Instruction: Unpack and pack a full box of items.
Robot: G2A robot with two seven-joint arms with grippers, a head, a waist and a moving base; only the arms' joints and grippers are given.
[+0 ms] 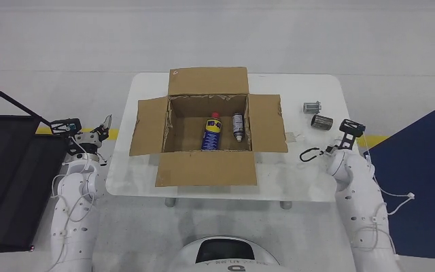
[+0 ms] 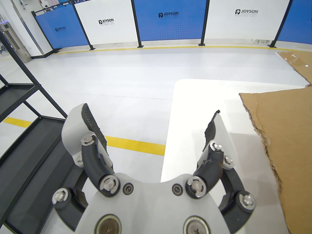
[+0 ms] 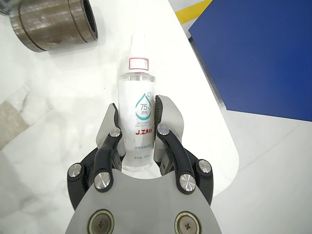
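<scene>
Clear btl (image 3: 138, 91) clamped in right pincer (image 3: 136, 105).

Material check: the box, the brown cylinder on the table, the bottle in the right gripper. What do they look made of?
Box: corrugated cardboard, matte brown; ragged torn flap edges.
Cylinder: metal, probably steel, dull brown with a soft sheen; turned grooves near its ends.
Bottle: clear and glossy, likely plastic, though glass can't be ruled out; white printed label.

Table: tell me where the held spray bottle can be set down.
Bare table lies near right, between the box's right flap and the right gripper holding the spray bottle; also the far right corner. Crowded around the two metal cylinders. The left strip is narrow.
</scene>
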